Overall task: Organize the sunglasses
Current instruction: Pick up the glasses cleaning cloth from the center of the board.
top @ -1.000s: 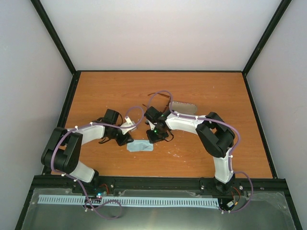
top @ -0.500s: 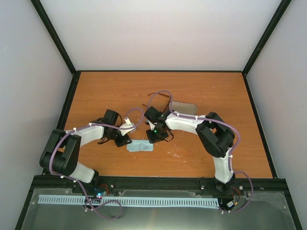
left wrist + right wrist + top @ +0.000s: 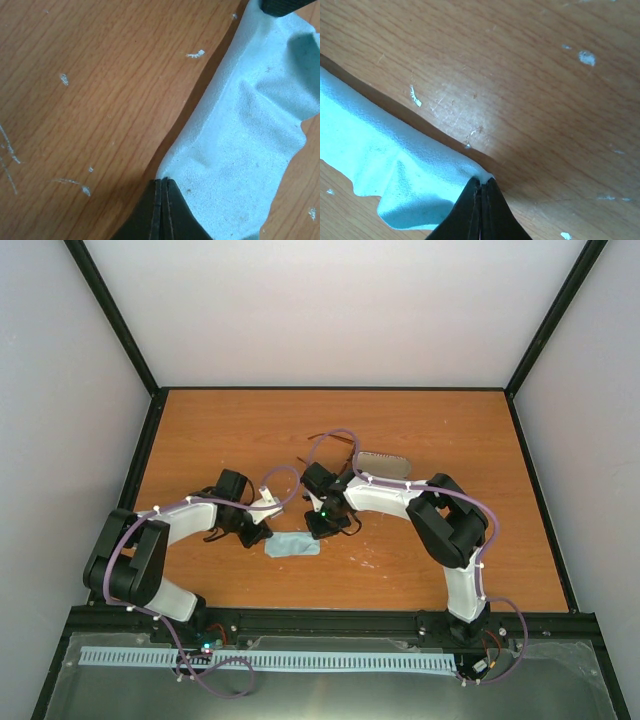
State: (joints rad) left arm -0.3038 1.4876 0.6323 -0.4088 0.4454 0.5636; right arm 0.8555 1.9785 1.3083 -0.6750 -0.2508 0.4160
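Observation:
The light blue cloth [image 3: 293, 545] lies crumpled on the table between my two grippers. My left gripper [image 3: 258, 534] is shut on its left corner; in the left wrist view the closed fingertips [image 3: 162, 184] pinch the cloth [image 3: 250, 125] at its edge. My right gripper [image 3: 325, 528] is shut on the cloth's right corner [image 3: 380, 160], the closed tips [image 3: 482, 184] pinching it just above the wood. Of the sunglasses only thin dark temple arms [image 3: 318, 435] show, beyond the right wrist; the rest is hidden by the arm and cable.
The oblong patterned case [image 3: 384, 464] lies behind the right forearm. The wooden table [image 3: 220, 430] is bounded by black frame posts and white walls. A purple cable [image 3: 340, 432] loops over the sunglasses area. The right finger tip shows at the top edge of the left wrist view [image 3: 285, 5].
My left gripper has shifted slightly to the left and has now closed on the cloth corner. The right arm and the cloth have hardly moved.

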